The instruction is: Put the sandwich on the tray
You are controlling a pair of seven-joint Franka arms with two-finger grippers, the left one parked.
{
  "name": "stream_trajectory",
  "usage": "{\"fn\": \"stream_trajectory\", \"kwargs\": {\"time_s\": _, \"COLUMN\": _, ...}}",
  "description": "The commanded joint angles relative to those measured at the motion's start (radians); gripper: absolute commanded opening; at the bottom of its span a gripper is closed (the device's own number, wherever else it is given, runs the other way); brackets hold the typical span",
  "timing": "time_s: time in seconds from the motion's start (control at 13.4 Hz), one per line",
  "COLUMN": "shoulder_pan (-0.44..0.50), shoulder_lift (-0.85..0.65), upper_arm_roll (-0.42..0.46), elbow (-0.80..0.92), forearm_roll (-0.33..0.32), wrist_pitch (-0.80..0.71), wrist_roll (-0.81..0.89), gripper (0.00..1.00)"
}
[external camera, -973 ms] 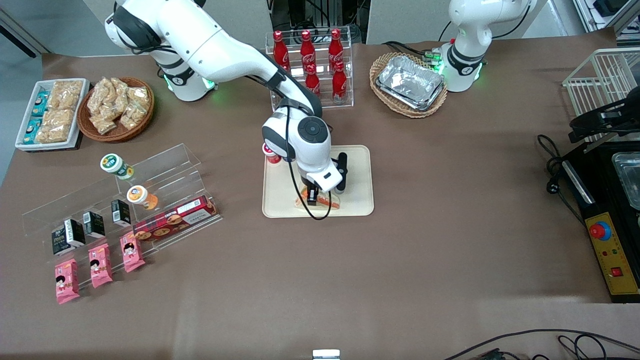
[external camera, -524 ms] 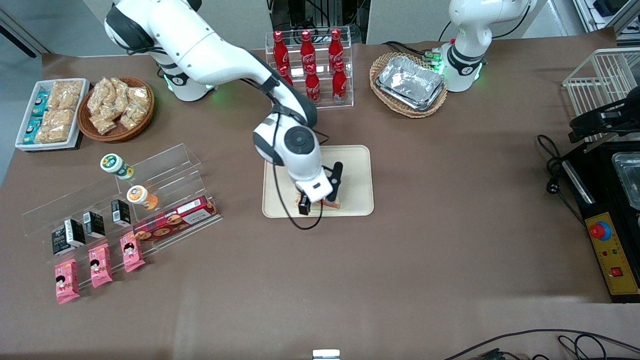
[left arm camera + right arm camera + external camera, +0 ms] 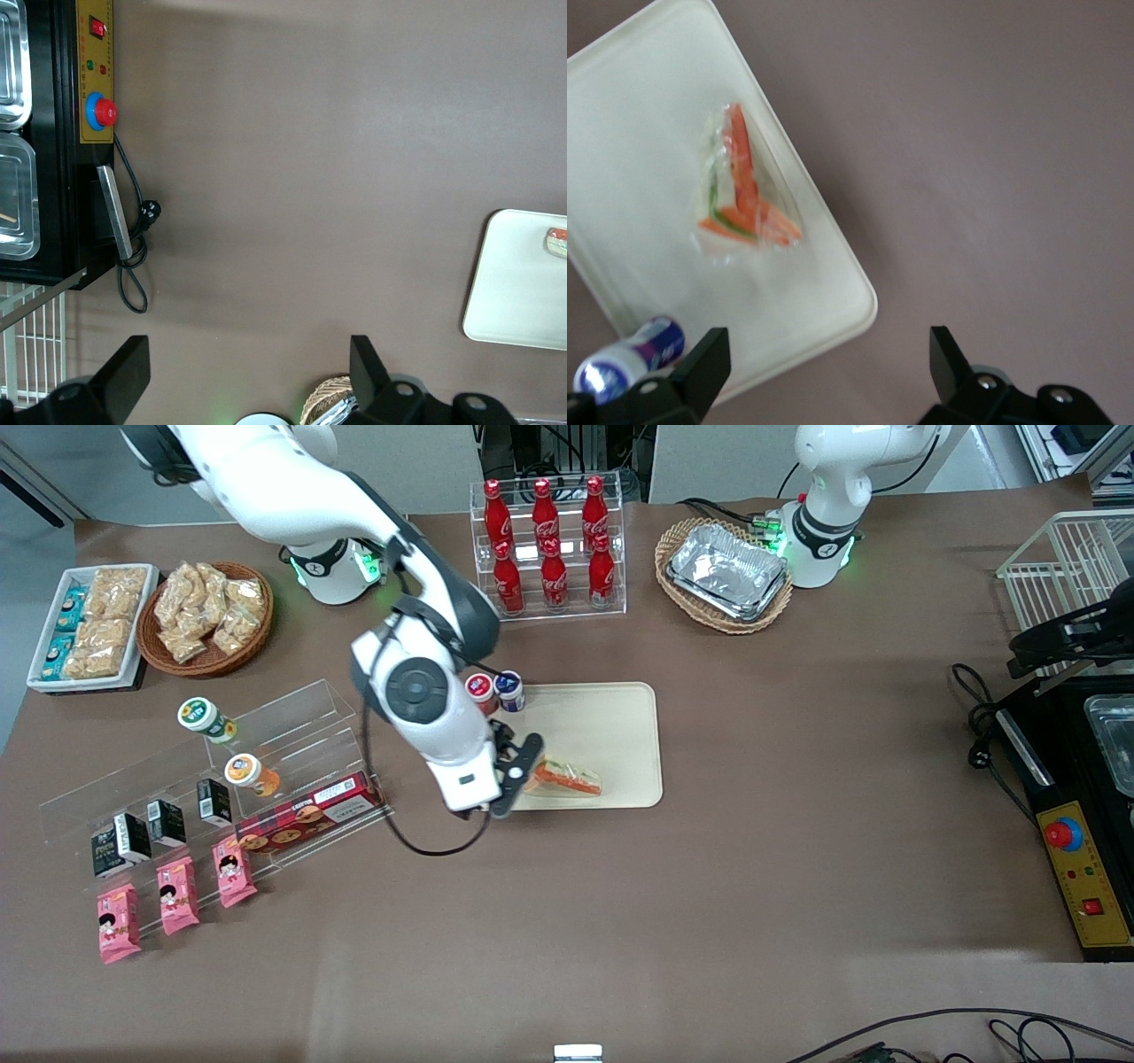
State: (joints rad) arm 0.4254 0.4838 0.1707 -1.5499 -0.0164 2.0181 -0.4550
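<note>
The sandwich (image 3: 567, 778), a clear-wrapped wedge with orange-red and green filling, lies flat on the cream-beige tray (image 3: 611, 726), near the tray's edge closest to the front camera. My right gripper (image 3: 507, 790) is open and empty. It hangs above the tray's corner and the brown table beside it, toward the working arm's end, apart from the sandwich. The right wrist view shows the sandwich (image 3: 744, 195) on the tray (image 3: 638, 133) with my gripper (image 3: 828, 372) wide open over the table. The left wrist view shows the tray (image 3: 518, 292) and a bit of the sandwich (image 3: 556, 241).
Two small capped bottles, one red (image 3: 480, 688) and one blue (image 3: 508, 687), stand at the tray's corner beside my arm. A rack of cola bottles (image 3: 549, 540), a basket of foil trays (image 3: 725, 571), a cracker basket (image 3: 208, 611) and an acrylic snack shelf (image 3: 221, 779) lie around.
My gripper let go of the sandwich, lifted off it and swung off the tray toward the working arm's end. The sandwich stays lying on the tray.
</note>
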Motion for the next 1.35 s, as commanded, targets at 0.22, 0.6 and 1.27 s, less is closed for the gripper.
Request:
{"fn": "stream_trajectory", "kwargs": {"time_s": 0.22, "shoulder_pan": -0.147, "shoulder_lift": -0.232, "upper_arm_roll": -0.028, "elbow": -0.016, "forearm_roll": 0.015, "wrist_pitch": -0.266, "wrist_roll": 0.127, "gripper": 1.00}}
{"fn": "stream_trajectory", "kwargs": {"time_s": 0.6, "shoulder_pan": -0.296, "shoulder_lift": -0.335, "upper_arm_roll": -0.151, "elbow": -0.016, "forearm_roll": 0.023, "wrist_pitch": -0.353, "wrist_roll": 0.127, "gripper": 1.00}}
{"fn": "stream_trajectory", "kwargs": {"time_s": 1.27, "shoulder_pan": -0.332, "shoulder_lift": -0.347, "upper_arm_roll": -0.402, "elbow": 0.073, "forearm_roll": 0.032, "wrist_pitch": -0.378, "wrist_roll": 0.124, "gripper": 1.00}}
